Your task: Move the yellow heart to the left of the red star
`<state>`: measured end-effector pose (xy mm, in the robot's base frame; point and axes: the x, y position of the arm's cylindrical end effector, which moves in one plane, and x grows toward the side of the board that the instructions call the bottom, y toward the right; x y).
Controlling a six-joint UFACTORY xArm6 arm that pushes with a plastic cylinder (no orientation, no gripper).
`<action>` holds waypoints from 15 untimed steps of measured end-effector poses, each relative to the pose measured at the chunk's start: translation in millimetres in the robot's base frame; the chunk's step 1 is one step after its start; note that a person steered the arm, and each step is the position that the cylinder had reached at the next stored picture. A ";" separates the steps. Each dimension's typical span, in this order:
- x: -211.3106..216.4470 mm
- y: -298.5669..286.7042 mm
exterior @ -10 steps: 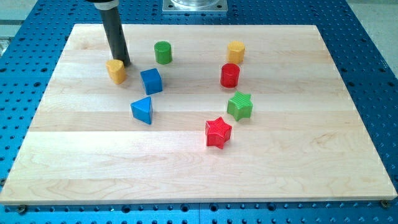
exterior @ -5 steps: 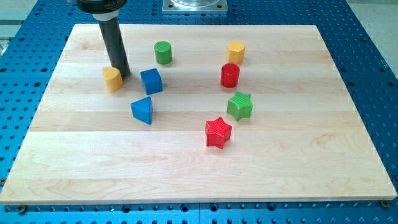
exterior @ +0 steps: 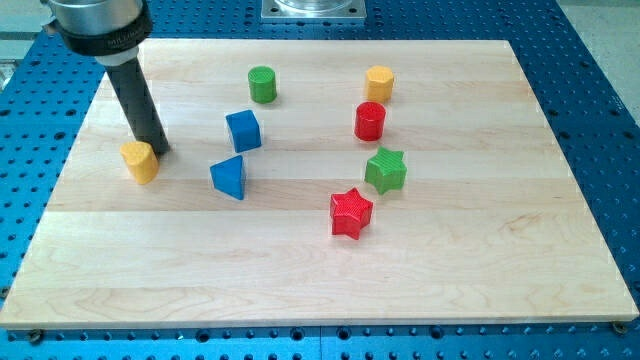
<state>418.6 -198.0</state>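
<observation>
My tip (exterior: 157, 150) is a bare rod with nothing to open or close, touching the worktop (exterior: 320, 270); the tool's upper part is cut off at the view's top. Yellow heart (exterior: 141, 161) sits against the tip, on its lower-left; heart outline and pointing direction hard to make out. Blue triangle (exterior: 229, 177) lies right of the tip, red star (exterior: 351, 212) farther right and lower, well apart.
</observation>
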 end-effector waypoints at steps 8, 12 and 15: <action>100.7 -3.0; 103.8 86.1; 158.4 79.1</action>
<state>577.0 -118.8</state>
